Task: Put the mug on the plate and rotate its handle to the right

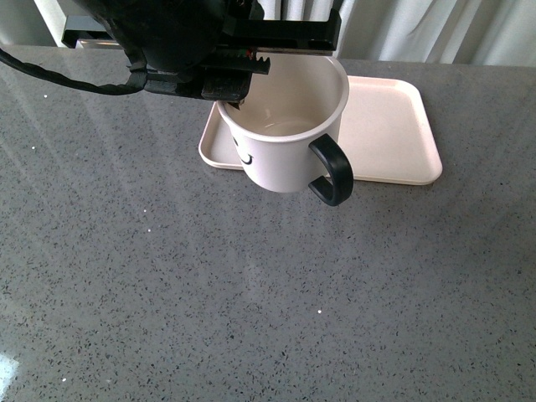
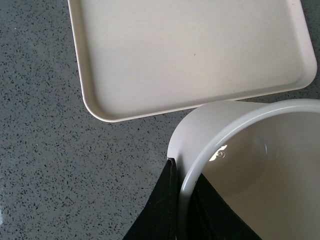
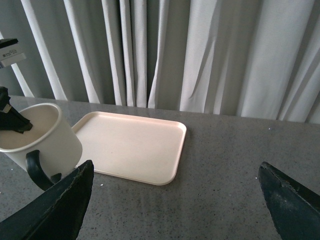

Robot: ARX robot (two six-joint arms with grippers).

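Observation:
My left gripper (image 1: 228,94) is shut on the rim of the cream-white mug (image 1: 289,151) and holds it in the air in front of the pale pink plate (image 1: 394,134). The black handle (image 1: 333,172) points toward me and to the right. Part of the black smiley print shows low on the mug's left side. In the left wrist view the fingers (image 2: 162,210) pinch the mug wall (image 2: 210,130), with the plate (image 2: 190,55) just beyond. The right wrist view shows the mug (image 3: 42,137), its handle (image 3: 36,170) and the plate (image 3: 130,145); my right gripper (image 3: 175,200) is open and empty above the counter.
The grey speckled counter (image 1: 209,301) stretches all round the plate. White curtains (image 3: 200,55) hang behind the counter's far edge. White curtain folds hang at the far left (image 1: 71,33).

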